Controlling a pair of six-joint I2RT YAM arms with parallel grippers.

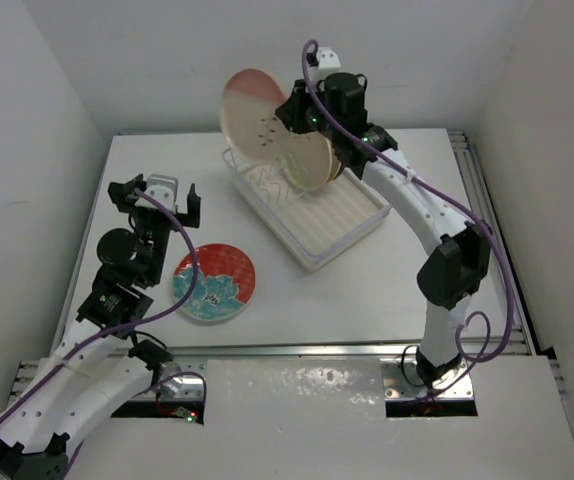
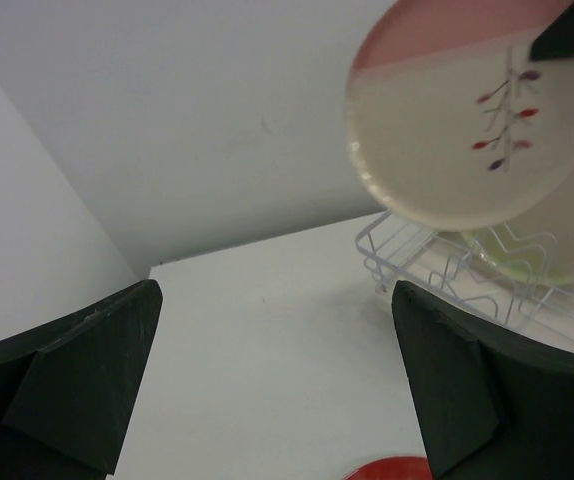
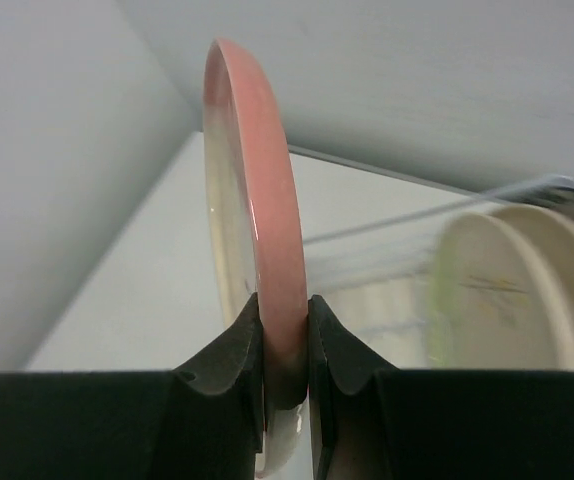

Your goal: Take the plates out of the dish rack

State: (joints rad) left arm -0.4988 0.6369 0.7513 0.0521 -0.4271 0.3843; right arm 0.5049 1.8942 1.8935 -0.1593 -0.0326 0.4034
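**Item 1, my R claw** (image 3: 285, 330): pressed together on the rim of the pink-topped plate (image 1: 255, 115). One finger (image 3: 239, 350) sits on ea. face, w/ the rim wedged betw. them. The plate is held on edge, roughly upright, in the air above the far-L corner of the dish rack (image 1: 339, 218). It is not touching the rack.

**Item 2, pink-topped plate:** round, cream, w/ a pink band across the upper part. It has a small twig motif w/ red and dark leaves near ctr. The decorated face is turned toward my L side.

**Item 3, dish rack:** white wire basket on a ridged white tray. It sits at an angle on the table (image 1: 387, 290), ctr to far side.

**Item 4, racked plates** (image 1: 312, 165): at least 2 cream ones stand on edge at the rack's far end, one behind the other. My R arm covers part of them, so I can't tell the full count. In the R wrist view the nearer one shows a greenish tint and a faint twig motif.

**Item 5, red-and-teal plate** (image 1: 214, 283): floral, lying flat and face up on the table. It is on the near side, L of the rack and apart from it, just R of my L arm.

**Item 6, my L claw** (image 1: 160, 197): spread wide and empty. It hovers over the L part of the table, aimed toward the far wall and apart from the rack and all plates.
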